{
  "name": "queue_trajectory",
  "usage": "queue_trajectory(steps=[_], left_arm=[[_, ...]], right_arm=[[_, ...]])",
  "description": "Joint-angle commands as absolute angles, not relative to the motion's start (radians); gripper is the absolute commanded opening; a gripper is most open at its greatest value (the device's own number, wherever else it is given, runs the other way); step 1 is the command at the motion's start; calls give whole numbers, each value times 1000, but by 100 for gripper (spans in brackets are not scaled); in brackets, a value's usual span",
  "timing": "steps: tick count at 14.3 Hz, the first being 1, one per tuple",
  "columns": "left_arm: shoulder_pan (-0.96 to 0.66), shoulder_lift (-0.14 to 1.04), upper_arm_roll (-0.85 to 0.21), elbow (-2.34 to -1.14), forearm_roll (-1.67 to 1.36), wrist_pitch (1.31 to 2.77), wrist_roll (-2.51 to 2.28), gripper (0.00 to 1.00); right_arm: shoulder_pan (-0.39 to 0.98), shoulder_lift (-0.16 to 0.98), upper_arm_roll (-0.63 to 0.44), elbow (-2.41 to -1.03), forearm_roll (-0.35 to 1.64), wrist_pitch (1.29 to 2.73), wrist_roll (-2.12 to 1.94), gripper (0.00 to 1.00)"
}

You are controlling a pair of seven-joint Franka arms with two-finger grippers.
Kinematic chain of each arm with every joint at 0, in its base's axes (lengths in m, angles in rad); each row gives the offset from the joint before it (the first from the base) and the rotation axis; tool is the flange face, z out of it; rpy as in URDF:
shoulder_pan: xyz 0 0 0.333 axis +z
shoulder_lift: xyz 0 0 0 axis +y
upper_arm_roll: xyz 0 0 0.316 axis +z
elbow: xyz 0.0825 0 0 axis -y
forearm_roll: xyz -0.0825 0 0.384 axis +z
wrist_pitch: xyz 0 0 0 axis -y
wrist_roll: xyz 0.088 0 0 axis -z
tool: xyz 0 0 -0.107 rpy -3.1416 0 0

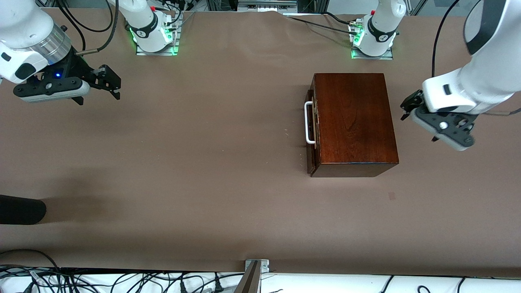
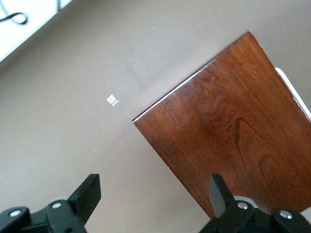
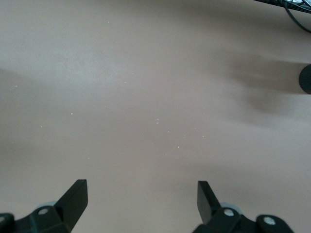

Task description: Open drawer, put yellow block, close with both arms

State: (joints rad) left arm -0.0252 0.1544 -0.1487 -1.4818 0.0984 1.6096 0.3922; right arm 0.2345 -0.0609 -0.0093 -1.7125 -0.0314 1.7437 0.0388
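Note:
The glossy dark-brown wooden box (image 1: 354,122) stands on the table toward the left arm's end. Its drawer (image 1: 311,134) is shut, its white U-shaped handle (image 1: 308,122) facing the right arm's end. The yellow block is out of view. My left gripper (image 1: 407,106) hangs open and empty over the bare table beside the box, on the side away from the handle. The left wrist view shows the left gripper (image 2: 153,187) open, with the box top (image 2: 233,126) and a bit of the handle (image 2: 294,90). My right gripper (image 1: 112,87) hangs open over bare table at the right arm's end; the right wrist view shows the right gripper (image 3: 142,190) empty.
A black rounded object (image 1: 20,209) pokes in at the right arm's end, nearer the front camera, and shows as a dark object (image 3: 306,78) in the right wrist view. Cables (image 1: 122,280) and a metal bracket (image 1: 256,266) line the table's front edge.

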Motion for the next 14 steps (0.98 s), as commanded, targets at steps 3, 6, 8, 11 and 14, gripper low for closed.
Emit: queue_trajectory(steps=[3,6,8,11,14], left_arm=[[-29,-38,-81,-1707,51,1698,51,100],[-26,-54,-77,-1736,48,1701,-127,100],[-21,-60,-64,-1752,48,1701,-127,100],[-23,-54,-54,-1747,46,1694,-137,100],[-25,-34,-51,-1727,43,1680,-138,100]], right_arm=[[225,-54,-3,-1690,-25,1727,49,100],[225,-54,-3,-1690,-25,1726,49,100],[225,-54,-3,-1690,-25,1727,49,100],[225,-54,-3,-1690,-25,1726,49,100],[225,-54,-5,-1690,-25,1726,49,100]])
